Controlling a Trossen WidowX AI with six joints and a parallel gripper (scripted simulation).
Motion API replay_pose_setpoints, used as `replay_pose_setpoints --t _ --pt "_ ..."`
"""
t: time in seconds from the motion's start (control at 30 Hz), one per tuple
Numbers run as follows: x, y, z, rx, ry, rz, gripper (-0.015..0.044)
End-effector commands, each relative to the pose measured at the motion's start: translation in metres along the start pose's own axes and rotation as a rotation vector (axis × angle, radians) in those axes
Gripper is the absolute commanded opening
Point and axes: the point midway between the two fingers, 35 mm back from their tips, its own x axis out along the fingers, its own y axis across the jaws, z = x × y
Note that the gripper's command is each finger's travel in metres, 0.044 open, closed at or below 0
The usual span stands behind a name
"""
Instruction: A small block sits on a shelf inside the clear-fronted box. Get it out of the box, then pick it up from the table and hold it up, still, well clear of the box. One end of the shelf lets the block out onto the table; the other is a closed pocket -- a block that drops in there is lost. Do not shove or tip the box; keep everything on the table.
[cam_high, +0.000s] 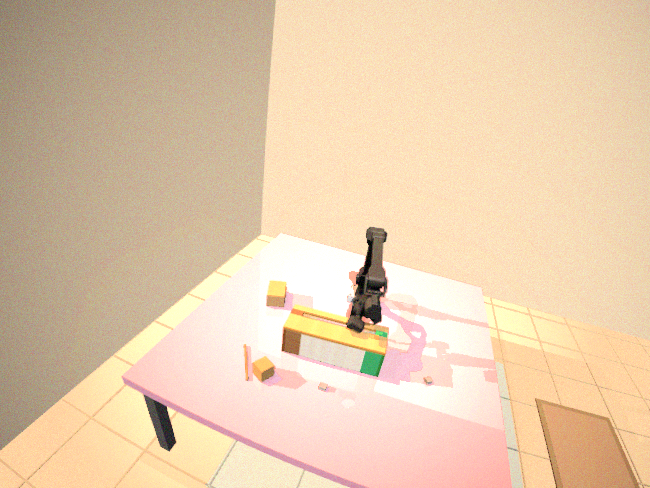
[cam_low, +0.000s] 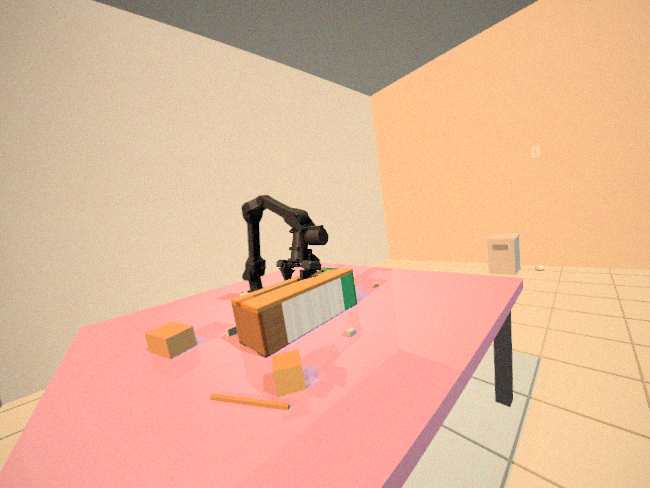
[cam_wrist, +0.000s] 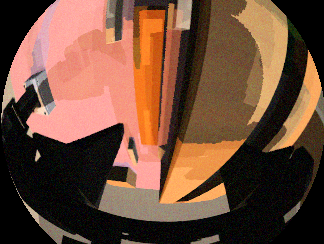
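Observation:
The box (cam_high: 336, 331) (cam_low: 288, 290) (cam_wrist: 215, 100) stands upright, with a slotted orange top and a clear, whitish front. Its brown end (cam_high: 291, 342) (cam_low: 252, 328) is at the left and its green end (cam_high: 372, 362) (cam_low: 348, 290) at the right in the top view. My gripper (cam_low: 297, 275) (cam_wrist: 169, 130) is open and empty. It points down at the box's rear top edge, low by the slot. One finger is behind the box; the other is partly hidden by the box top. I cannot make out the block on the shelf.
An orange cube (cam_high: 263, 368) (cam_low: 288, 374) and an orange stick (cam_high: 246, 362) (cam_low: 249, 401) lie off the brown end. Another orange block (cam_high: 276, 293) (cam_low: 171, 339) lies behind that end. Small pale pieces (cam_high: 322, 386) (cam_low: 350, 331) lie in front and beyond the green end.

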Motion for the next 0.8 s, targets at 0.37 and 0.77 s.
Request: replay_pose_setpoints --t 0.37,0.77 --pt "0.014 0.001 -0.037 0.001 0.008 0.003 0.04" --pt "0.021 0.001 -0.055 0.001 0.01 0.003 0.04"
